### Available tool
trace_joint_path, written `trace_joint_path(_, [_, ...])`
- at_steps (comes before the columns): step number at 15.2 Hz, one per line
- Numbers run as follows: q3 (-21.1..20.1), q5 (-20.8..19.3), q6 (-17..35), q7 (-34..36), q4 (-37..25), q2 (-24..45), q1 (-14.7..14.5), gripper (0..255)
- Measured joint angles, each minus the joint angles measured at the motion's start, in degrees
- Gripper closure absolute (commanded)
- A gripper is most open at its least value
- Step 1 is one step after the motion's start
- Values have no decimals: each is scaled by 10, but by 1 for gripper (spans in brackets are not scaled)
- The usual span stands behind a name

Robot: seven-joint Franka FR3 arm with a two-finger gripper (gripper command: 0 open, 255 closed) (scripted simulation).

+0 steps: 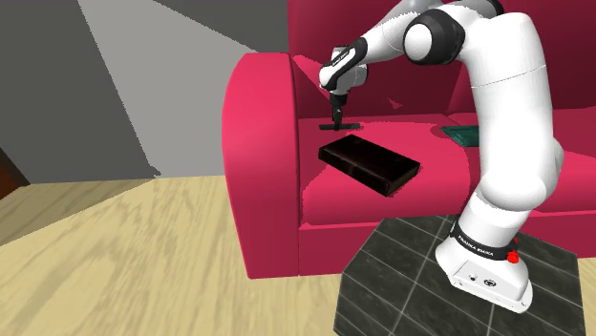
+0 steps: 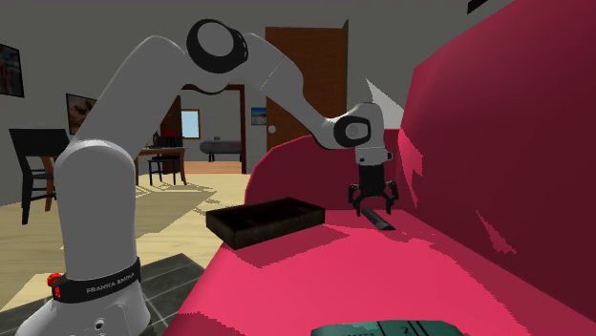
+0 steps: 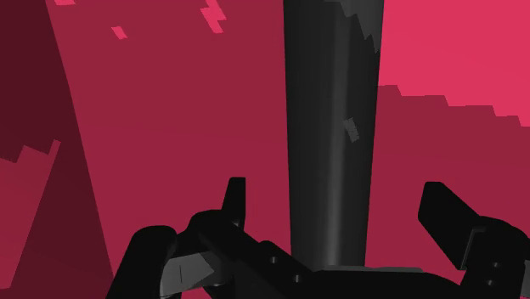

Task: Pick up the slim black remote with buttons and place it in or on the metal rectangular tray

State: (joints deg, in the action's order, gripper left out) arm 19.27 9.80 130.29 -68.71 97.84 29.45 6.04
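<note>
The slim black remote point(image 1: 342, 125) point(image 2: 378, 220) point(image 3: 331, 127) lies flat on the red sofa seat, close to the backrest. My gripper point(image 1: 336, 116) point(image 2: 372, 204) point(image 3: 331, 188) hangs straight down just over it, open. In the wrist view the remote runs lengthwise between the two fingers, and neither finger touches it. The rectangular tray point(image 1: 393, 181) point(image 2: 239, 227) looks dark and glossy. It rests on the seat cushion a short way from the remote, toward the sofa's front edge.
The red sofa point(image 1: 263, 124) has a tall armrest at the shoulder view's left and a backrest point(image 2: 516, 143) right behind the remote. A teal object point(image 1: 462, 134) point(image 2: 387, 329) lies further along the seat. My stand point(image 1: 411, 277) sits on a patch of dark grey tiles.
</note>
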Motion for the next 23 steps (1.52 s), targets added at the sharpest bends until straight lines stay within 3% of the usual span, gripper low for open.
trace_joint_path(1, [0,0,0,0,0,0,0,255])
trace_joint_path(12, [0,-1,-3,0,-1,-2,0,255])
trace_joint_path(23, [9,-16,-67,9,-31,-37,-6,255])
